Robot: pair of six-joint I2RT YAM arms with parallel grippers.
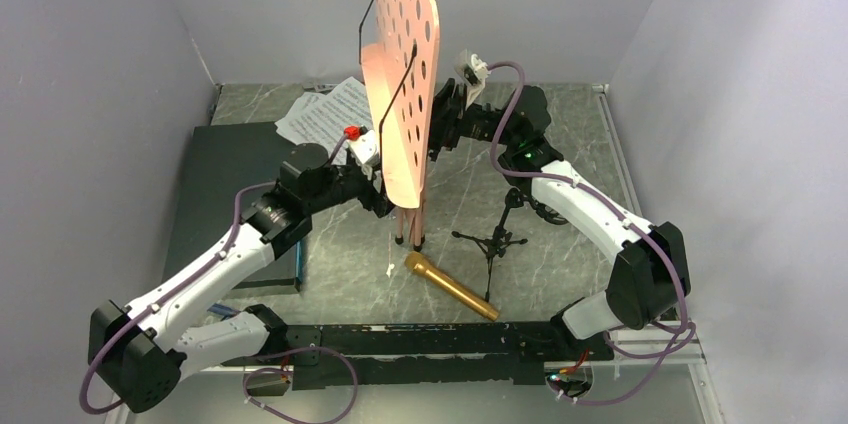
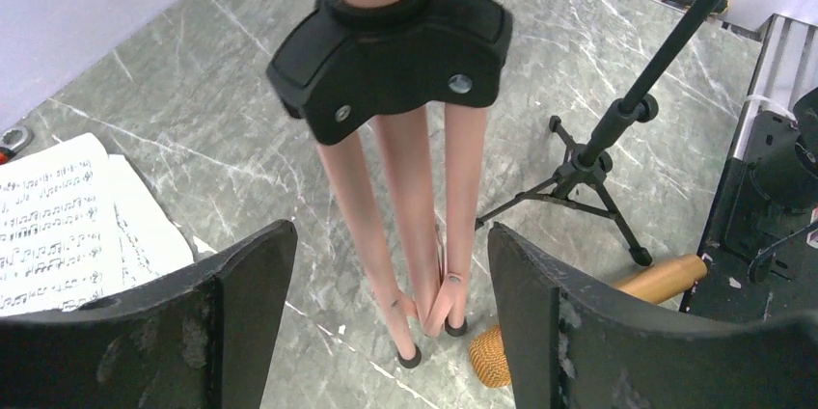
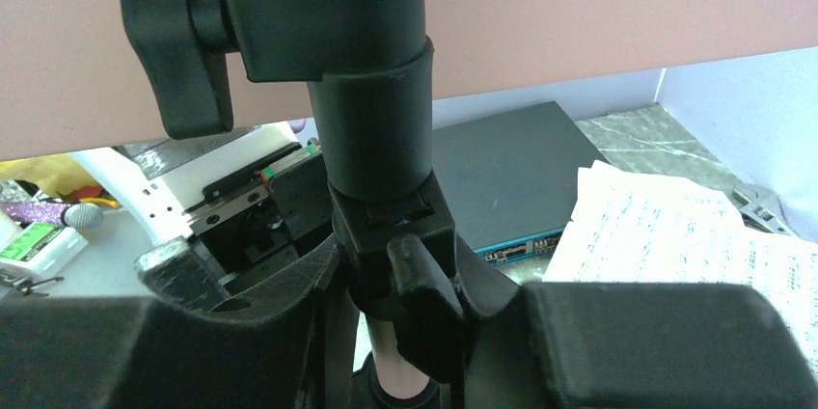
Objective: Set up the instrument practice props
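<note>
stand location: music stand (image 1: pixel 400 144) upright mid-bench (image 1: pixel 345 259), feet on the surface, near the microphone (image 1: pixel 452 286).
stand appearance: pink perforated plate (image 1: pixel 408 34) on top; three pink legs (image 2: pixel 410 206) folded together under a black hub (image 2: pixel 391 52).
left pincer (image 2: pixel 391 274): released, fingers either side of the legs, not touching them.
right pincer (image 3: pixel 405 317): clenched on the black collar (image 3: pixel 391 235) below the plate.
handling: likely light, stiff tubing, but top-heavy and unstable with legs closed; probably tips if let go.
hold point: collar or column for support; a single leg low down for spreading.
</note>
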